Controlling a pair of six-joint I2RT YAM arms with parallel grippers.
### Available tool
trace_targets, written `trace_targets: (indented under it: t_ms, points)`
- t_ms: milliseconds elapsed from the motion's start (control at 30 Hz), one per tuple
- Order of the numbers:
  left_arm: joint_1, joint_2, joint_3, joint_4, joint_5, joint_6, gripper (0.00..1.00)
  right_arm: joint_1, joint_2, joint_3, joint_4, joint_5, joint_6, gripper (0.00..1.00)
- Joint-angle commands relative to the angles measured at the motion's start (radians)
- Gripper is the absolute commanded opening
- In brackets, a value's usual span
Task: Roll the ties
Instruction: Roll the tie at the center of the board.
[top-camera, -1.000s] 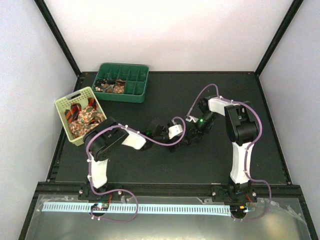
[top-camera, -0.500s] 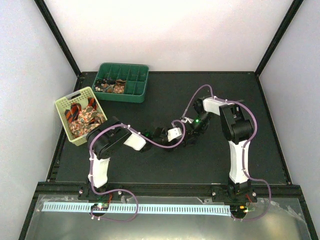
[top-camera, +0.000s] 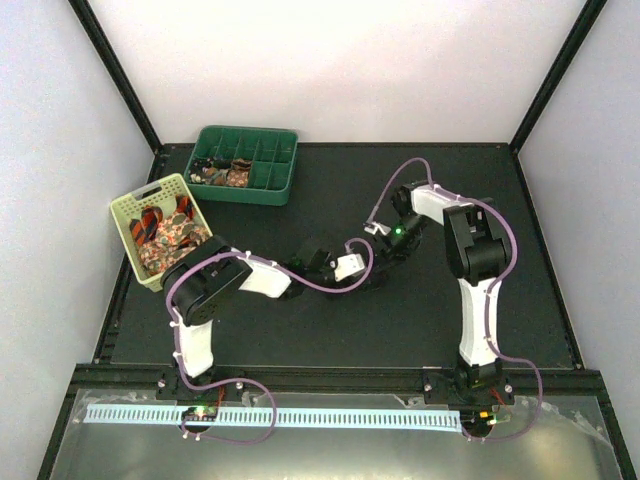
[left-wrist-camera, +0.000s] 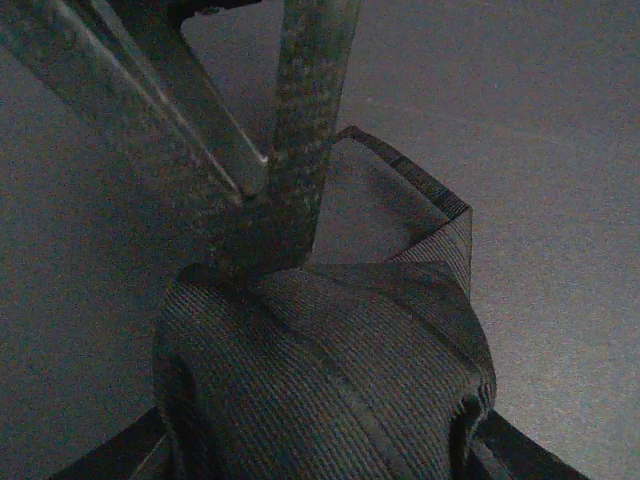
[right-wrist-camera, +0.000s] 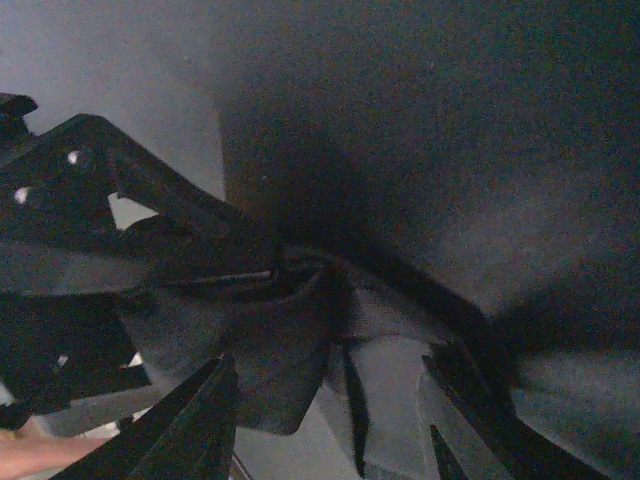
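Blk tabletop (top-camera: 330, 195) w/ white walls (top-camera: 340, 60); dark tie (left-wrist-camera: 330, 380) mid-table.

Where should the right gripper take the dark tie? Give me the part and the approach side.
Take the dark tie by its folded band, which stands on edge beyond the bunch. Come from the open side away from the left gripper, which clamps the bunch; the thin band likely pinches flat.

Looking steeply down from above the near edge across the whole black table (top-camera: 300, 335), peering close-up from both wrists, from opposite sides, sharing one dark tie (left-wrist-camera: 320, 370) mid-table.
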Motion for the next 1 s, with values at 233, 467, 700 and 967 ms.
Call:
trace_targets:
  t_ms: [233, 467, 700, 967]
  points:
    - [-0.018, 0.011, 0.017, -0.215, -0.075, 0.018, 0.46, 0.051, -0.059, -0.064, 0.049, -0.116, 0.049, 0.47]
    - [-0.017, 0.012, 0.026, -0.223, -0.073, 0.010, 0.48, 0.048, -0.044, -0.089, 0.065, -0.008, 0.025, 0.07]
    - [-0.011, -0.028, 0.041, -0.194, -0.063, -0.030, 0.73, 0.001, -0.027, -0.142, 0.092, 0.131, 0.020, 0.02]
    - [-0.014, -0.080, 0.043, -0.063, 0.056, -0.053, 0.83, 0.000, -0.028, -0.163, 0.117, 0.209, 0.028, 0.02]
